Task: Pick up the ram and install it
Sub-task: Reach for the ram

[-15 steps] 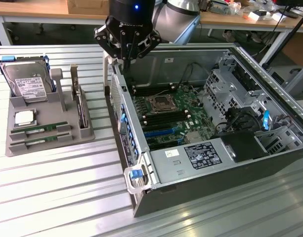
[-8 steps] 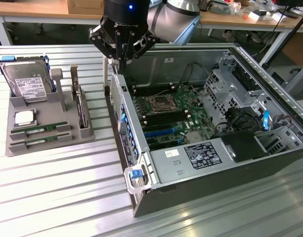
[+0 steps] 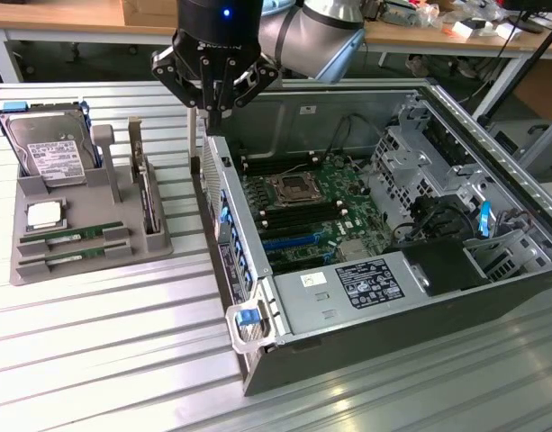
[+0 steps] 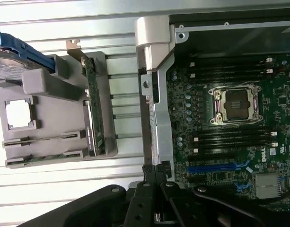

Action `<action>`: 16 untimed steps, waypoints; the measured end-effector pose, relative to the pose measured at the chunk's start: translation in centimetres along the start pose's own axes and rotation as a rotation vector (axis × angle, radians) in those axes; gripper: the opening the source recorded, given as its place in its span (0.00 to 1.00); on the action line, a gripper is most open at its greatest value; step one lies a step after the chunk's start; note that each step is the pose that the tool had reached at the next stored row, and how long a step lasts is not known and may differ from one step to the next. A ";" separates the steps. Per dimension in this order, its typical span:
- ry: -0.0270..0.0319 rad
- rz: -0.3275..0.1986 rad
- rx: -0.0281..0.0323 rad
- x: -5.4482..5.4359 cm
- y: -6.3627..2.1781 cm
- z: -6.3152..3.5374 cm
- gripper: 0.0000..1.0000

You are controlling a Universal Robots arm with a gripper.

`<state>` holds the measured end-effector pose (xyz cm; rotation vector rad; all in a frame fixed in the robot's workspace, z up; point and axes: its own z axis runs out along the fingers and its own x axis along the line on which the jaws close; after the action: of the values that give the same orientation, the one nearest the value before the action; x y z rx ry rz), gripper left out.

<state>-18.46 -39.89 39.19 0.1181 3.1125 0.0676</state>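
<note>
Two rams lie side by side in the front slots of the grey tray (image 3: 113,193): one ram (image 3: 73,236) and a second ram (image 3: 73,253). The wrist view sees their edges, one ram (image 4: 40,140) and the other (image 4: 40,158). My gripper (image 3: 216,113) hangs above the left wall of the open computer case (image 3: 220,193), on the exterior view's right of the tray and well away from both sticks. Its fingers are shut together with nothing between them, and its tips (image 4: 154,173) sit over the case wall. The motherboard's black memory slots (image 3: 280,166) (image 4: 232,140) flank the bare processor socket (image 3: 288,187).
The tray also carries a silver hard drive (image 3: 49,149), a square silver processor chip (image 3: 43,214) and an upright expansion card (image 3: 148,205). A blue latch handle (image 3: 248,317) sticks out at the case's front corner. Cables and drive cages (image 3: 438,180) crowd the case's right side.
</note>
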 end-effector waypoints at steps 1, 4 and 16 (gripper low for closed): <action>0.0000 0.000 0.0000 0.1 -0.01 0.01 0.11; -0.0001 0.000 -0.0001 0.3 -0.03 0.02 0.11; -0.0001 0.000 -0.0001 1.1 -0.09 0.09 0.11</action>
<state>-19.55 -39.90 39.07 0.1180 3.1124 0.0677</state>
